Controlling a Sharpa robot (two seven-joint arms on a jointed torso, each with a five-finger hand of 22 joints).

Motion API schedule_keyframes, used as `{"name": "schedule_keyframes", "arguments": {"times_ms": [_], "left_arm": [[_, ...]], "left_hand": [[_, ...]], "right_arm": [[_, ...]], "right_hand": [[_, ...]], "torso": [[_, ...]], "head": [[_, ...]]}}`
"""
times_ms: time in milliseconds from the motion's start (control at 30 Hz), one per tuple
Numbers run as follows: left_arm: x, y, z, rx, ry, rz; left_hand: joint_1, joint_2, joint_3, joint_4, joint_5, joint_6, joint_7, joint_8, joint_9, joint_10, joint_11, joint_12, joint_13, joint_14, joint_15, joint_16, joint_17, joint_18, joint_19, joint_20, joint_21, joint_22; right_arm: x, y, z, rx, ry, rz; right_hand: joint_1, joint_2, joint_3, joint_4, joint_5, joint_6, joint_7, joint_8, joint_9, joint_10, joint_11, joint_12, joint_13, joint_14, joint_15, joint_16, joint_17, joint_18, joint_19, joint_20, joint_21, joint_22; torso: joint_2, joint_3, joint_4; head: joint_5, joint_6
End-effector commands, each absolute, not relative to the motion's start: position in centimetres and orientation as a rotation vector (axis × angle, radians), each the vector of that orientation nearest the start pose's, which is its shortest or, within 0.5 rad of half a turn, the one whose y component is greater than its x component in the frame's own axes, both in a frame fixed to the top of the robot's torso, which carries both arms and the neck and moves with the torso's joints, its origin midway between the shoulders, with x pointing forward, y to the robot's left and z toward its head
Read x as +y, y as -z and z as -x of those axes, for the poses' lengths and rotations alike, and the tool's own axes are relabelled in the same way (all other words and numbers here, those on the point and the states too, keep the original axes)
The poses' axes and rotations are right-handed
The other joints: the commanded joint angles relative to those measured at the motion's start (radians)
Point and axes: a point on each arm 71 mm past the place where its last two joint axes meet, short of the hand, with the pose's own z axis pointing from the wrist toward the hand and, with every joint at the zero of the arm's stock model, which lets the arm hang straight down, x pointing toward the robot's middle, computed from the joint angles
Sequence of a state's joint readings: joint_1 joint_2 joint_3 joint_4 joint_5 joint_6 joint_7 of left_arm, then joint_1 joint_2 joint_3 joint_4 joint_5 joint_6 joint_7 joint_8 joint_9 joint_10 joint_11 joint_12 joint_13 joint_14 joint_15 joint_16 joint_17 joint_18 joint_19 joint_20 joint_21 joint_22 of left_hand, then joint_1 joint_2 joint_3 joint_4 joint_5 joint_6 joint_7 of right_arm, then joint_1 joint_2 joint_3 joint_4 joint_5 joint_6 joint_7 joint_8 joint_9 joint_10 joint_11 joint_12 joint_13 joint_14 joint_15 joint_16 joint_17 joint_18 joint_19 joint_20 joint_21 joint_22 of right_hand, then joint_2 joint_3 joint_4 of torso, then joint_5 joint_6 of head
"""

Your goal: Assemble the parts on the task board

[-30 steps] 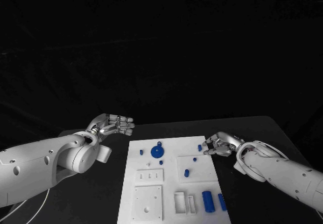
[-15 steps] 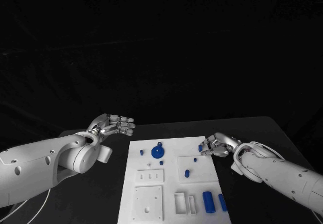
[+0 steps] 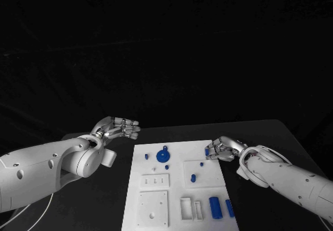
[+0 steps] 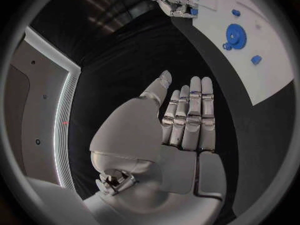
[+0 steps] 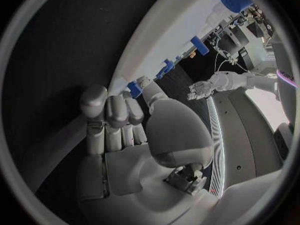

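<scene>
Parts sit across the white task board [image 3: 208,192] that I see lying on the black tabletop [image 3: 270,139] between my two arms. My right robot hand [image 3: 223,149] is at the board's far right corner, fingers curled in, and its fingertips are at a small blue peg [image 5: 134,89] at that edge; the wrist view shows the peg between thumb and fingers, not yet pinched. Just inboard of that robot hand another small blue peg [image 3: 201,164] stands on a raised white square, with a third blue peg [image 3: 192,178] nearer me on the same square. My left robot hand [image 3: 116,127] hovers off the board, beyond its far left corner, holding nothing, its fingers straight and close together with the thumb set apart. Closest to it on the board are a blue disc [image 3: 162,155] and a small blue stud [image 3: 146,156]. Two blue cylinders [image 3: 216,208] lie side by side at the board's near right edge, well apart from both robot hands.
</scene>
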State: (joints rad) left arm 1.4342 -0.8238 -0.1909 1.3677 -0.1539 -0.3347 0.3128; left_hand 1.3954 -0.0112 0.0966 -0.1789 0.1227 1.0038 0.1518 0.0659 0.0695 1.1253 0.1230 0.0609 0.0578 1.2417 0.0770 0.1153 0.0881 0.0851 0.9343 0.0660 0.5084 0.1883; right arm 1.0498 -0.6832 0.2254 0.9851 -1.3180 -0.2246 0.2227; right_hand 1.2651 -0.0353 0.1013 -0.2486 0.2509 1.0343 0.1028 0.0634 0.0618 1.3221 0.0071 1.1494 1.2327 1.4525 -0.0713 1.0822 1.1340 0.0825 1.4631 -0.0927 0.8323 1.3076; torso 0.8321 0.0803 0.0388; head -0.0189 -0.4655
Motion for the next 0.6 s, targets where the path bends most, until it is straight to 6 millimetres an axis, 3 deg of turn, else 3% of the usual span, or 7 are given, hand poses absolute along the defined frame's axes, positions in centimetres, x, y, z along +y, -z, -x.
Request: {"name": "schedule_keyframes", "arguments": {"times_ms": [33,133,233,600], "left_arm": [[24.71,12.12,-53.68,1.431,1.314,0.84],[24.71,12.12,-53.67,1.431,1.314,0.84],[24.72,12.12,-53.67,1.431,1.313,0.841],[24.77,12.12,-53.66,1.431,1.312,0.842]], "left_hand": [[-0.005,0.002,0.0,-0.004,0.004,-0.005,0.001,-0.002,0.0,0.001,0.002,-0.001,0.001,-0.003,0.007,-0.006,-0.001,-0.002,-0.001,-0.001,-0.001,-0.001],[-0.005,0.002,0.0,-0.004,0.004,-0.005,0.001,-0.002,0.0,0.001,0.002,-0.001,0.001,-0.003,0.007,-0.006,-0.001,-0.002,-0.001,-0.001,-0.001,-0.001],[-0.007,0.003,-0.001,-0.003,0.004,-0.005,0.001,-0.002,-0.001,0.001,0.002,-0.001,0.001,-0.003,0.007,-0.006,-0.001,-0.002,-0.001,-0.001,-0.002,-0.002],[-0.007,0.003,-0.001,-0.003,0.004,-0.005,0.001,-0.002,-0.001,0.001,0.002,-0.001,0.001,-0.003,0.007,-0.006,-0.001,-0.002,-0.001,-0.001,-0.002,-0.002]], "right_arm": [[-28.34,21.75,-55.92,1.637,-0.701,-0.094],[-28.28,21.76,-55.93,1.638,-0.702,-0.094],[-28.24,21.77,-55.94,1.638,-0.702,-0.093],[-27.94,21.86,-56.0,1.641,-0.711,-0.091]], "right_hand": [[-0.002,0.016,0.01,0.0,-0.005,0.012,0.001,-0.002,0.0,0.004,-0.006,0.007,0.002,0.003,0.0,0.006,0.001,-0.004,0.041,0.0,0.007,0.103],[-0.005,0.024,0.02,-0.006,-0.014,0.019,0.0,-0.002,0.0,0.004,-0.006,0.008,0.003,0.003,-0.001,0.007,0.002,-0.005,0.04,0.0,0.007,0.102],[-0.005,0.031,0.04,-0.012,-0.049,0.032,0.001,-0.003,0.0,0.004,-0.006,0.008,0.003,0.003,-0.001,0.007,0.003,-0.005,0.04,0.0,0.008,0.103],[-0.026,0.044,0.085,-0.015,-0.055,0.081,-0.01,-0.002,0.001,0.008,-0.01,0.013,0.008,0.004,-0.005,0.009,0.005,-0.007,0.04,-0.003,0.013,0.103]], "torso": [[0.0,-0.0005,0.0014],[0.0,-0.0003,0.0003],[0.0,0.0006,0.0],[0.0,0.0006,0.0005]], "head": [[0.003,-0.003],[0.008,-0.004],[0.008,-0.005],[0.011,-0.004]]}}
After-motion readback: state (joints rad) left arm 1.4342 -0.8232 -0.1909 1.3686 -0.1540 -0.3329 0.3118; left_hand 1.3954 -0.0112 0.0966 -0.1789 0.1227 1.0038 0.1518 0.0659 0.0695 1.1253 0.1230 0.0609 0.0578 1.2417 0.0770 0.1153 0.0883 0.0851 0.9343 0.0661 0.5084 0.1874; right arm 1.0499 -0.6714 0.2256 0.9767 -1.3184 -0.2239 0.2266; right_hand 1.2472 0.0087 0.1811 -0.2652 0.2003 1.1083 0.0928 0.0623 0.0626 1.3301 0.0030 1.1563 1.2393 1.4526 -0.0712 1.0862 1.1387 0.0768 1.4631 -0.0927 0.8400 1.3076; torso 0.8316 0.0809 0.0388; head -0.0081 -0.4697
